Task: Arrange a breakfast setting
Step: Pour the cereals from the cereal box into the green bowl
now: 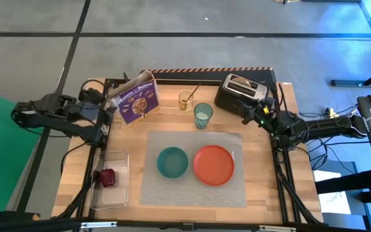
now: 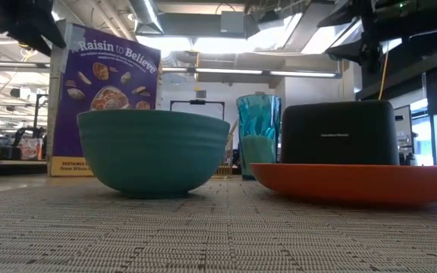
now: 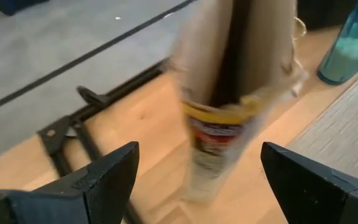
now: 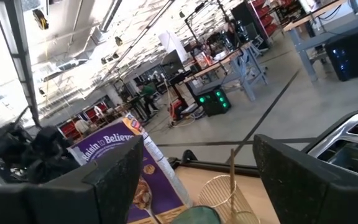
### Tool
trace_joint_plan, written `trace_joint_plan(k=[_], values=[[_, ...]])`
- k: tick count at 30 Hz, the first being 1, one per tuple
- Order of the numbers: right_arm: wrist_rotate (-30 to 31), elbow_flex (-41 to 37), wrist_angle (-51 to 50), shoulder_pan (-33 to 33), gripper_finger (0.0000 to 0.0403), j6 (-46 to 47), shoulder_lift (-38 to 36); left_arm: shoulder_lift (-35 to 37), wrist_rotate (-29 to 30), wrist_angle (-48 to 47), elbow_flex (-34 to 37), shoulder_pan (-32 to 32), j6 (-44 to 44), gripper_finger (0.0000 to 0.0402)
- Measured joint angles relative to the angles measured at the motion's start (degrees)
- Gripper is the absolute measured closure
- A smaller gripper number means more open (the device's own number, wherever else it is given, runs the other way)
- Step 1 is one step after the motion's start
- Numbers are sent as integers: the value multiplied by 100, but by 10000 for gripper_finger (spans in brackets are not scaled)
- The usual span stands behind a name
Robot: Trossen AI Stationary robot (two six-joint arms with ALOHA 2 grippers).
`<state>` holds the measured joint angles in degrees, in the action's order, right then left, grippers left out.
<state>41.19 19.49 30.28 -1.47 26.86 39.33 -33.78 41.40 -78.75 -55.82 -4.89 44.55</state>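
A grey placemat (image 1: 195, 187) lies mid-table with a teal bowl (image 1: 172, 161) and an orange-red plate (image 1: 213, 165) standing on it side by side. A translucent teal cup (image 1: 203, 116) stands just beyond the mat. A gold spoon (image 1: 192, 92) leans in a gold wire holder (image 1: 185, 100). A dark-red fruit (image 1: 107, 178) lies in the clear tray. I cannot make out the bagel. My left gripper (image 1: 111, 108) is open, just left of the cereal box (image 3: 229, 93), touching nothing. My right gripper (image 1: 250, 117) is open and empty, beside the toaster's near side.
A purple cereal box (image 1: 137, 98) stands upright at the far left. A black toaster (image 1: 240, 92) stands at the far right. A clear plastic tray (image 1: 114, 193) lies at the near left of the mat. The table's black frame (image 1: 282, 161) runs along its edges.
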Motion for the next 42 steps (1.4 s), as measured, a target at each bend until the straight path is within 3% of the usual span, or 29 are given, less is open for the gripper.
trace_joint_plan(k=[8,12,18,27,29,34,38,42], values=[[-267,0,1,85,109,145,0,-7,246,1036,1186,0,-303,71],[-437,0,2,85,109,391,1,-4,262,1134,1291,8,-288,92],[-480,7,-1,83,115,474,2,-4,255,1231,1291,206,-315,194],[-971,640,-93,80,162,-117,380,-33,62,1896,1293,434,-1061,373],[-1091,909,-319,80,170,-245,555,-33,-7,2105,1291,467,-1364,393],[-1641,1966,-1415,80,181,-821,1295,-37,-677,2240,1009,531,-2277,396],[-1996,3323,-2676,80,182,-1494,2127,-64,-1478,2241,530,541,-2879,398],[-2234,4939,-3965,80,182,-2221,3099,-336,-1734,2176,-154,538,-3448,399]])
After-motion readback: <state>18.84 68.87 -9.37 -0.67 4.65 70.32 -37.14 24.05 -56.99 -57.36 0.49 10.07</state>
